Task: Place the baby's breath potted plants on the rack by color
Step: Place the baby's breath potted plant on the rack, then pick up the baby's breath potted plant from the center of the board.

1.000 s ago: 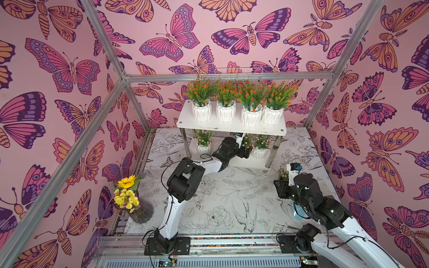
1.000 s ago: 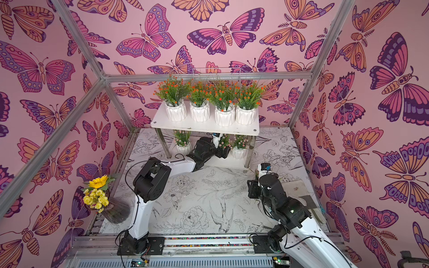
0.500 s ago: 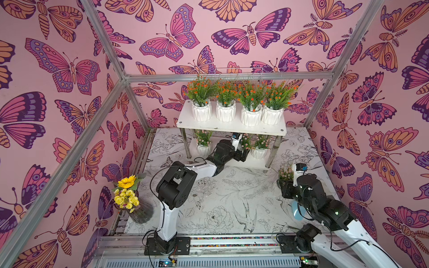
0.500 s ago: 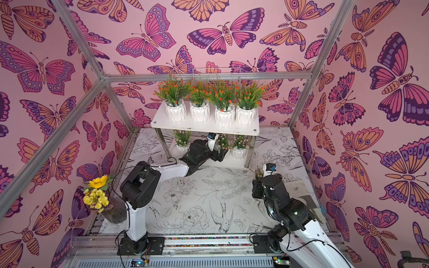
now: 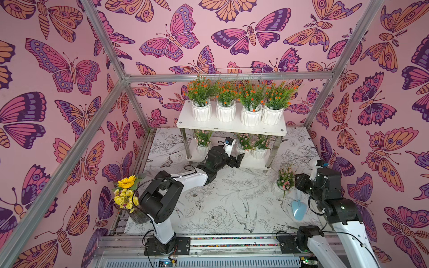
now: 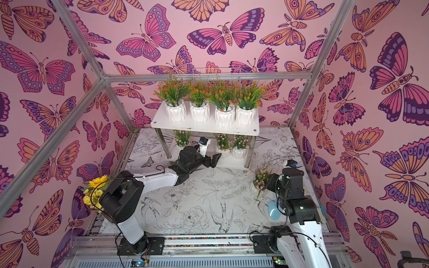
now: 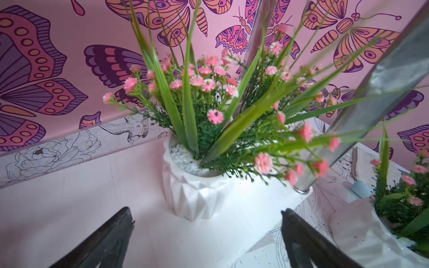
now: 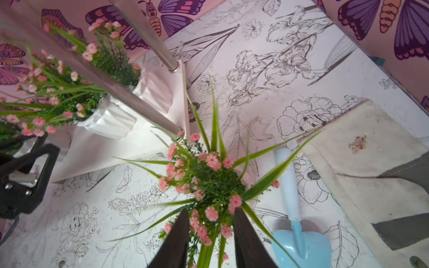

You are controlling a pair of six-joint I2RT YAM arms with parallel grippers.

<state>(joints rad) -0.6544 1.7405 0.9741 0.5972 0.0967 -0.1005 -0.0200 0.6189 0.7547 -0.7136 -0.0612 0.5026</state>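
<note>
Both top views: left arm [image 5: 192, 179] low toward rack [image 5: 229, 127], left fingers [image 5: 239, 159] spread; right fingers [image 5: 298, 182] open by pink plant [image 5: 286, 178].

A pink-flowered plant [image 7: 195, 192] in a white ribbed pot stands upright on the rack's white board [image 7: 92, 197], just ahead of the left gripper [image 7: 206, 210], whose 2 dark fingers [image 7: 111, 239] spread wide, clear of it. A 2nd pink plant [image 7: 276, 69] stands behind, by a shiny leg [image 7: 371, 97]; a 3rd pink plant [image 7: 362, 232] shows past the board's edge.
</note>
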